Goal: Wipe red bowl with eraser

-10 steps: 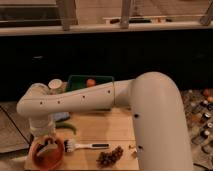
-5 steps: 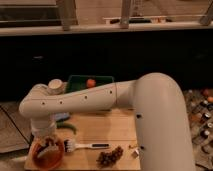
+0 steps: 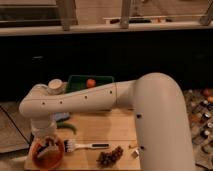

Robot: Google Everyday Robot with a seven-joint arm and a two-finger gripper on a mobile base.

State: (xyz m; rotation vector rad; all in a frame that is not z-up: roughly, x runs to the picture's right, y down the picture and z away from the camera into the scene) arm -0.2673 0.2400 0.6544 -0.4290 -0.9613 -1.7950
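The red bowl [image 3: 35, 159] sits on the wooden table near its front left corner. My gripper [image 3: 47, 148] hangs from the white wrist down over the bowl. A small whitish piece with a dark edge, which looks like the eraser [image 3: 50, 148], shows inside the bowl below the gripper's tip. The wrist hides the back of the bowl.
A white-headed brush [image 3: 85, 146] with a dark handle lies just right of the bowl. Dark grapes [image 3: 110, 156] lie further right. A dark green tray [image 3: 102, 81] holding an orange thing [image 3: 90, 83] stands at the back. A whitish cup [image 3: 55, 86] and a green item [image 3: 68, 128] are near the arm.
The arm is still over the bowl. The bowl, brush and grapes have not moved.
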